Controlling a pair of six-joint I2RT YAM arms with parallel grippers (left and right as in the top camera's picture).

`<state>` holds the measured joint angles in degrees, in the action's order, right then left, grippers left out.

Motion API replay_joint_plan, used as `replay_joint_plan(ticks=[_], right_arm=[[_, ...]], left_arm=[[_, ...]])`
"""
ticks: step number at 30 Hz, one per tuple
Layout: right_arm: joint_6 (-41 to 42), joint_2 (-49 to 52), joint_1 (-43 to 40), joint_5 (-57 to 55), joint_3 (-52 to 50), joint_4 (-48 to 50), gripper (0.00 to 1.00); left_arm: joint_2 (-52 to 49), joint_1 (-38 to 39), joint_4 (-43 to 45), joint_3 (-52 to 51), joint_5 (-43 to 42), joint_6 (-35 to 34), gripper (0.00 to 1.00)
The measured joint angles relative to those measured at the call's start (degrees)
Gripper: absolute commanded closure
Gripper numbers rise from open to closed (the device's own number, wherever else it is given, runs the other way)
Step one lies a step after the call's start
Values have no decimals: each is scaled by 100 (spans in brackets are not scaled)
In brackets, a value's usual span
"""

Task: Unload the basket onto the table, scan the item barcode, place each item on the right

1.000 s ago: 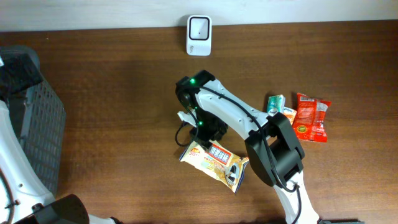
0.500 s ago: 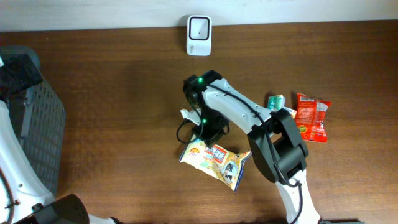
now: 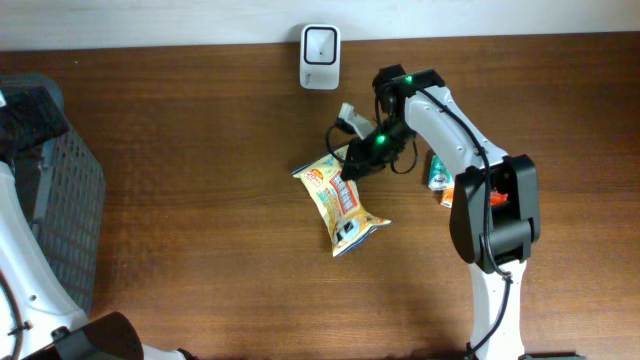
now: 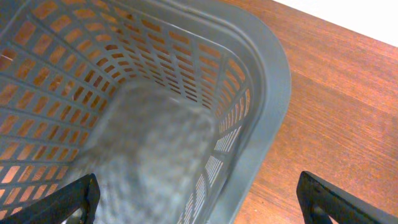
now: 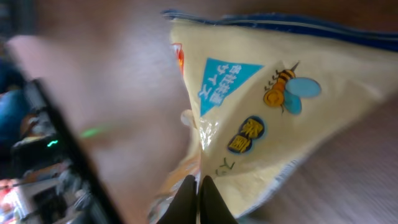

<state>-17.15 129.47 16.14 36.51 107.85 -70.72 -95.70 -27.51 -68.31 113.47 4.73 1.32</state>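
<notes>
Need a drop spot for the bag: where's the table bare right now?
Widest bare wood: between the basket and the snack bag. Also free: the strip beyond the right arm. Crowded: from the scanner to the right gripper and the green packet.

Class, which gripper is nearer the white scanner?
Right. The right gripper, shut on the yellow snack bag, is just in front of the scanner; the left gripper hangs open over the grey basket, far left.

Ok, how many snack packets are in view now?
4: a yellow bag in the right gripper mid-table, a green and an orange packet beside the arm, a red packet mostly hidden under it. Others may be hidden.
</notes>
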Motion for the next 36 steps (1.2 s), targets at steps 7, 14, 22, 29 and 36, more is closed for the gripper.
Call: replay_joint_plan(ticks=[7,14,22,29,36], right_arm=[[833,0,192,-1626,398,22,48],[968,-31,1397,-3346,1432,-789,48],[1349,-33,3018,-4594,1058,-1513,33],[1718,-61,3580,-6061,-706,-691,1],[1851,-61,3560,-6916,-1285,-142,1]], left_arm=[[0,0,0,0,0,0,1],[0,0,0,0,0,0,1],[0,0,0,0,0,0,1],[0,0,0,0,2,0,1],[0,0,0,0,0,0,1]])
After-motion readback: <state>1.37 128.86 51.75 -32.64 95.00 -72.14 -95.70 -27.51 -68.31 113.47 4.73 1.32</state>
